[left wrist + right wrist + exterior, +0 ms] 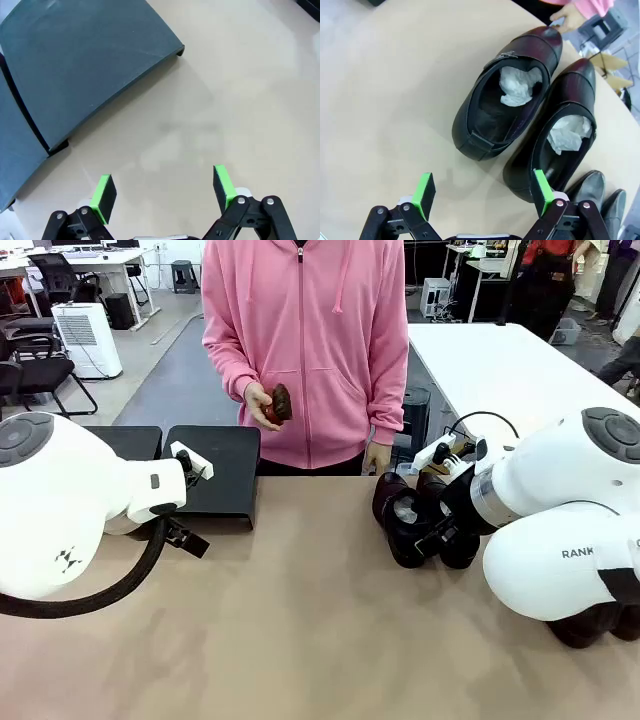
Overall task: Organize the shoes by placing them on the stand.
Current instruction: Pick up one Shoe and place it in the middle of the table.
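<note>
A: Matte black, the stand (215, 465) sits at our left on the table (300, 640), and we see no shoe on either panel.

B: Then we judge the task is at its very beginning, and every shoe is left to move.

A: Yes. Our left gripper (164, 191) hangs over bare tabletop, with the jaws fully apart and nothing between them. The corner of the stand is ahead of it, near but not touching.

B: And the shoes (420, 520)?

A: They are on the right half, well apart from the stand. Two glossy black ones lie side by side, with crumpled white paper (517, 85) inside. Another dark pair (600, 195) lies just beside them.

B: How is our right gripper (483, 191) placed to them?

A: It is over their heels, jaws wide, holding nothing. The heel of the first shoe (505, 107) lies ahead, between the lines of the two fingers. The heel of the second shoe (565, 105) is right at one green pad (543, 186). We cannot tell whether that pad touches it.

B: So no shoe is grasped yet.
</note>
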Robot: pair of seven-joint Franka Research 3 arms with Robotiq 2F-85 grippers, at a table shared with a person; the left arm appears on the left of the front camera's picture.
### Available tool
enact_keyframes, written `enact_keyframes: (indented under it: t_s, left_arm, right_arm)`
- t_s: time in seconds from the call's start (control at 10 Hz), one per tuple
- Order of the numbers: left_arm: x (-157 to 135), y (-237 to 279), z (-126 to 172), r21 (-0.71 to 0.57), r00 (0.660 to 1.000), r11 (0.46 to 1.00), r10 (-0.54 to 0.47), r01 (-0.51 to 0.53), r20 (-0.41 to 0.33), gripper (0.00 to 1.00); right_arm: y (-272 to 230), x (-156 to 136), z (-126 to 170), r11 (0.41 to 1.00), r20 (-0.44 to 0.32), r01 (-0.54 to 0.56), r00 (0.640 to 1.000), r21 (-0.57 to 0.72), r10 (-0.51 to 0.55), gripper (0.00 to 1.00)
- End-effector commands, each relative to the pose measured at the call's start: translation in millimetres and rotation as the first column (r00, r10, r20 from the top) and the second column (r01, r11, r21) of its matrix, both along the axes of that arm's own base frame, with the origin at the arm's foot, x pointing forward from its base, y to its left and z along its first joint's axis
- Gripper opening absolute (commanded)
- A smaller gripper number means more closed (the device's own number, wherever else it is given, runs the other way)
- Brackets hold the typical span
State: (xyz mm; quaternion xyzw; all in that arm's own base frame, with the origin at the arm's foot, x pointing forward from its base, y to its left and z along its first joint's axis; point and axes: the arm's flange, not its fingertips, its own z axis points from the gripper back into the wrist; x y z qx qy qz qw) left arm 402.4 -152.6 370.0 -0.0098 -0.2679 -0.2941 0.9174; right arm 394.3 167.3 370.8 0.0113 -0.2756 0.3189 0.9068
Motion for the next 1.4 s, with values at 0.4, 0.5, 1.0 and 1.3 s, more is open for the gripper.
enact_keyframes:
  t_s: [0.4,0.5,1.0,1.3]
  left_arm:
    - [-0.1,0.0,0.3,0.0,1.0,1.0,0.0,0.0,0.001,1.0]
    - [-0.1,0.0,0.3,0.0,1.0,1.0,0.0,0.0,0.001,1.0]
    - [-0.1,0.0,0.3,0.0,1.0,1.0,0.0,0.0,0.001,1.0]
    - [-0.1,0.0,0.3,0.0,1.0,1.0,0.0,0.0,0.001,1.0]
  right_arm:
    - [0.0,0.0,0.0,1.0,0.0,0.0,1.0,0.0,0.0,1.0]
    - [0.0,0.0,0.0,1.0,0.0,0.0,1.0,0.0,0.0,1.0]
    - [0.0,0.0,0.0,1.0,0.0,0.0,1.0,0.0,0.0,1.0]
    - [0.0,0.0,0.0,1.0,0.0,0.0,1.0,0.0,0.0,1.0]
